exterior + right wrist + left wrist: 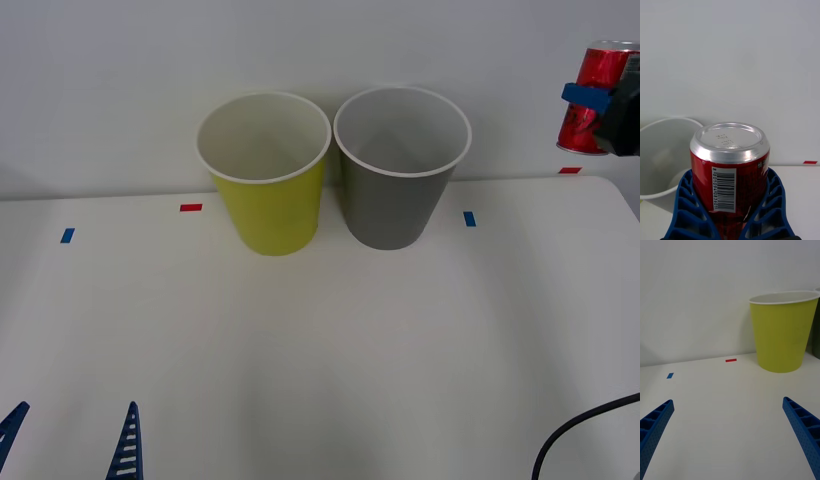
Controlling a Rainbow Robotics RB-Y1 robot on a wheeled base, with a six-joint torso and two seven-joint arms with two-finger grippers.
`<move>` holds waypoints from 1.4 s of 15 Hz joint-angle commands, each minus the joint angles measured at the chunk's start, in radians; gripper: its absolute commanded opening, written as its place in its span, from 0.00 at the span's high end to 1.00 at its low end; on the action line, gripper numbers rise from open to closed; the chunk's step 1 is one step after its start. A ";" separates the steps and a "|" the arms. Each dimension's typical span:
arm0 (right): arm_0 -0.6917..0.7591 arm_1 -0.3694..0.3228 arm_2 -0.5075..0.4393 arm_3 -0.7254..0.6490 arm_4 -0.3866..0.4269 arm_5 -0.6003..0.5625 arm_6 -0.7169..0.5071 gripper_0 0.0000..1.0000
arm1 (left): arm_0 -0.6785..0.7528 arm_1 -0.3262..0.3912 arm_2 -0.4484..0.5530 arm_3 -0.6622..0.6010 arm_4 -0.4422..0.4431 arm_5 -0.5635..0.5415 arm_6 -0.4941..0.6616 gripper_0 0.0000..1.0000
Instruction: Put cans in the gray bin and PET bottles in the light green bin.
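White tabletop and a plain wall ahead in my front view: the light green bin (pixel 265 175) touches the gray bin (pixel 402 170), and my right gripper (pixel 600 100) holds the can (pixel 597 95) high, well right of both. Right wrist: blue fingers (pixel 687 206) clench the can's (pixel 730 165) sides; opening early would miss the bin. Left wrist: left gripper (pixel 728 435) spread, idle near me

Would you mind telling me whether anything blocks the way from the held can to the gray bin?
Nothing visible does. The right gripper holds the red can up at the table's far right, and the gray bin stands open to its left with bare table between; the green bin sits beyond.
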 commanded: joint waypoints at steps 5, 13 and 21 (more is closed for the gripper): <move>-0.047 0.036 0.164 0.008 0.061 -0.195 -0.001 1.00 | 0.000 0.000 0.000 0.000 0.000 0.000 0.000 0.00; -0.076 -0.022 0.376 0.301 0.142 -0.679 -0.016 1.00 | 0.000 0.000 0.000 0.000 0.000 0.000 0.000 0.00; -0.087 -0.065 0.536 0.441 0.358 -0.842 -0.265 1.00 | 0.000 0.000 0.000 0.000 0.000 0.000 0.000 0.00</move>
